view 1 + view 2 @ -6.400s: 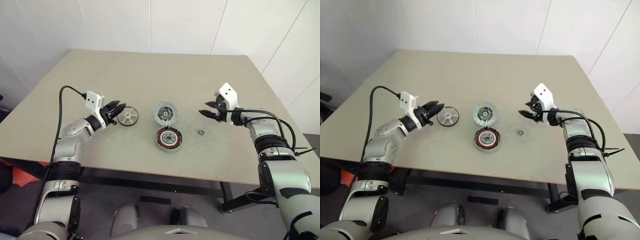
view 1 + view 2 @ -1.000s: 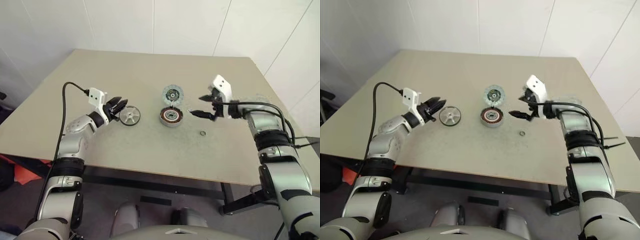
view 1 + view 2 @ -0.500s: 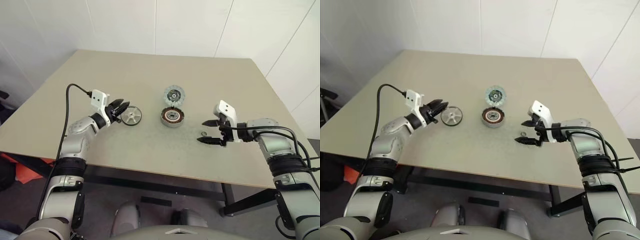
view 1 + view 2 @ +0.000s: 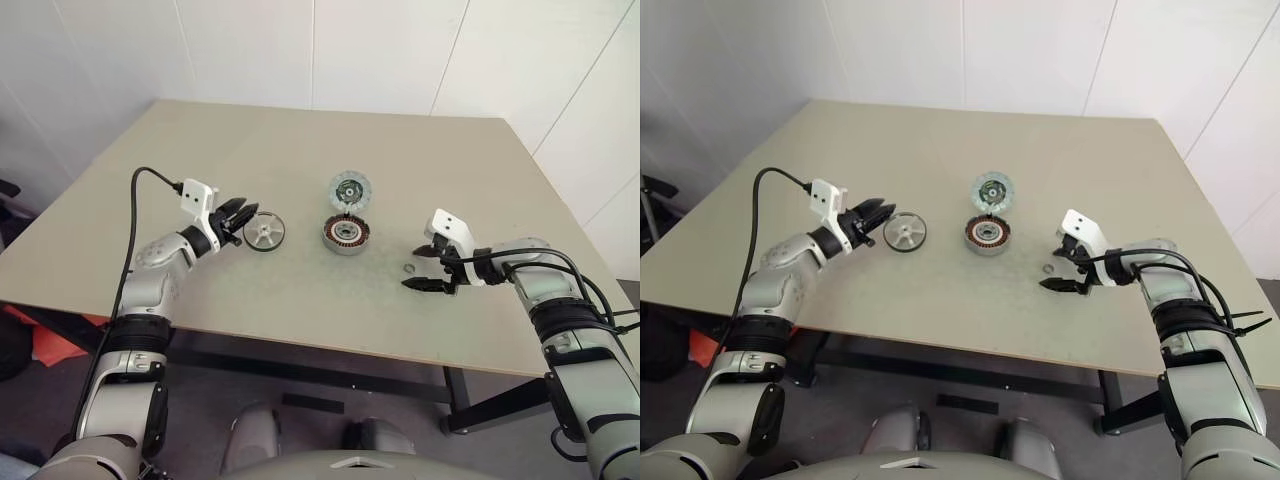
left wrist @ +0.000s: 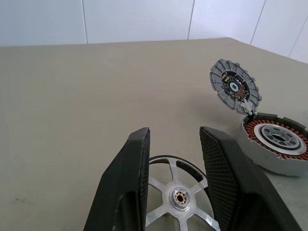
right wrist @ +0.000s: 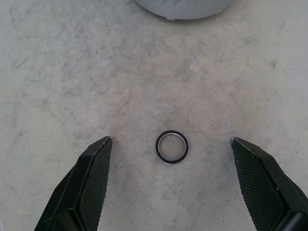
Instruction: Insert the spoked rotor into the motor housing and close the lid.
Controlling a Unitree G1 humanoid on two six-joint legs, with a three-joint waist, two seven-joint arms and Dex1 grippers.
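Spoked rotor is lying flat toward the tabletop's left side, looking light, rigid and best pinched across its black rim, with the left claw partly open and empty beside it.

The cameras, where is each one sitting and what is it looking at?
Head cameras: up on the head, looking down at the table; both arms show, left pincer and right pincer.
Left wrist camera: looks along its open fingers at the spoked wheel, with the motor cup and lid beyond.
Right wrist camera: looks down between its wide-open fingers at the small ring.
Shared: the wheel, cup, lid and ring appear in the head views too.
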